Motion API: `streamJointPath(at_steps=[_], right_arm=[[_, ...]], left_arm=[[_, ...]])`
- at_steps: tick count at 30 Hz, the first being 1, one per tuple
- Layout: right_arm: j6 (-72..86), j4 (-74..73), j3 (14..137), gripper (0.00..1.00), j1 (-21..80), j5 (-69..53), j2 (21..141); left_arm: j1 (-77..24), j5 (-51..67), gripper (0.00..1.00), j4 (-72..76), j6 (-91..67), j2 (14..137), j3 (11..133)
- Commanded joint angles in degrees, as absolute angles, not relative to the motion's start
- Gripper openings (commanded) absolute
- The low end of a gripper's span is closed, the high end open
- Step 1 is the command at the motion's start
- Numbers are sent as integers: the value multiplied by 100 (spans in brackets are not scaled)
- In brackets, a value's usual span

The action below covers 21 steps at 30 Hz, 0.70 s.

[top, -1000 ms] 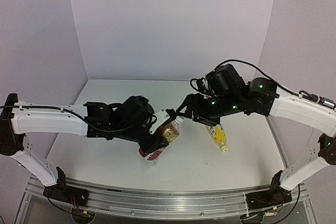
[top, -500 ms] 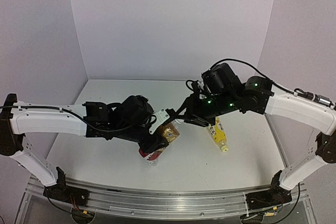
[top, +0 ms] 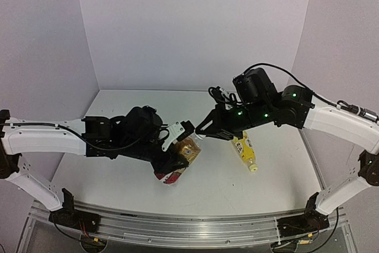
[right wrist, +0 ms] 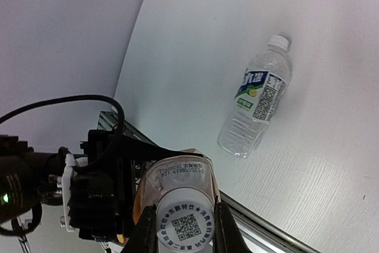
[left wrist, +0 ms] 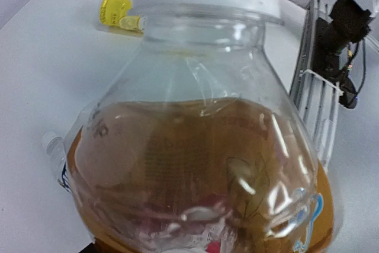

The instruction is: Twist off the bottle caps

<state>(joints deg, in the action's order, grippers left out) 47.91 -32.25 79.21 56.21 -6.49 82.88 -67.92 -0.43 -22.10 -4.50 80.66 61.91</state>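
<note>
The short amber bottle (top: 188,150) with the red-beige label hangs tilted above the table, and my left gripper (top: 177,159) is shut round its body. It fills the left wrist view as the amber bottle (left wrist: 201,164). My right gripper (right wrist: 185,229) is shut on its white cap (right wrist: 185,223), one finger on each side, and this grip shows from above as the right gripper (top: 200,133). The clear bottle (right wrist: 256,103) with the blue-white label lies capped on the table. The slim yellow bottle (top: 246,152) lies to the right, cap toward the front.
The metal rail (top: 177,224) runs along the table's near edge. White walls close in the back and both sides. In the left wrist view the yellow bottle (left wrist: 115,9) lies beyond the held bottle.
My right jaws, open around the cap a second ago, have closed onto it. The left arm has shifted slightly left with the amber bottle still held.
</note>
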Motion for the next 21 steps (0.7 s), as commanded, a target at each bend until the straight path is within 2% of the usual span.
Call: streamJointPath(at_steps=[1,11,14,21], right_arm=[[3551,-3249,7652,0,5551,-1621,7811],[1536,-2996,7583,0,5550,-4398,7753],[779,-3001,7527,0,5554,-5250,7813],[-240,-3151,7397,0,5551,-6154,7826]], left_arm=[[-6773,1149,3,-900,-562,6855,5775],[-6759,2963,0,-170,-483,6442,5408],[-6747,3159,0,-54,-468,6413,5371],[-6743,3081,0,-57,-444,6300,5331]])
